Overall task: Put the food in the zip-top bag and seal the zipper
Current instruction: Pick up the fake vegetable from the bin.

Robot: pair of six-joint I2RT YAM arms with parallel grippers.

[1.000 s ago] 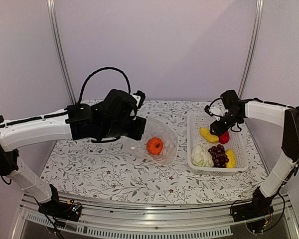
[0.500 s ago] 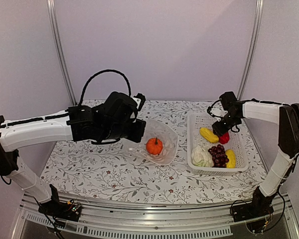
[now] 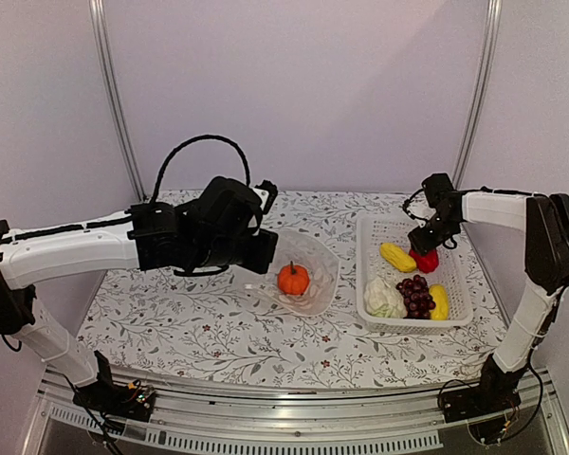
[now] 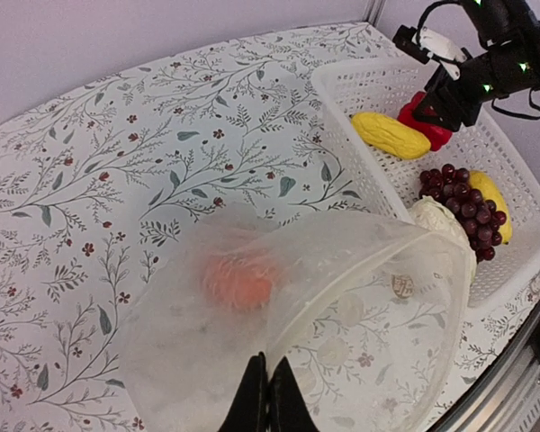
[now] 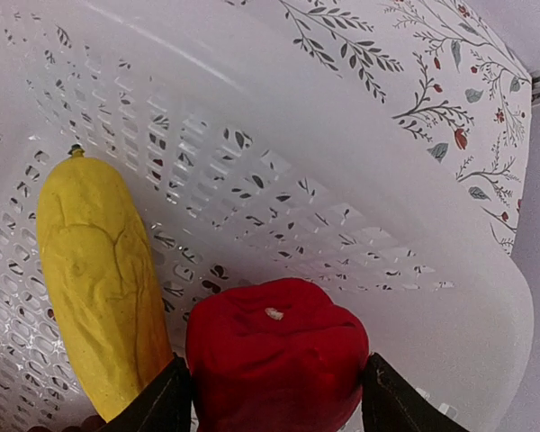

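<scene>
The clear zip-top bag (image 3: 313,258) lies left of the basket with the orange pumpkin (image 3: 293,278) inside; the pumpkin shows blurred through the plastic in the left wrist view (image 4: 238,281). My left gripper (image 3: 266,248) is shut on the bag's mouth edge (image 4: 267,371), holding the zipper strip (image 4: 346,278) up and the mouth open. My right gripper (image 3: 425,246) is down in the white basket (image 3: 365,248), its fingers (image 5: 166,405) open on both sides of the red pepper (image 5: 274,346). A yellow piece (image 5: 94,297) lies beside the pepper.
The basket (image 4: 342,99) also holds the grape bunch (image 3: 415,294), the white cauliflower (image 3: 383,299) and a second yellow piece (image 3: 439,301). The basket's far wall (image 5: 342,135) stands close behind the pepper. Metal frame posts rise at the back corners.
My right gripper has shifted slightly right and settled over the red pepper. My left arm and the bag have barely moved.
</scene>
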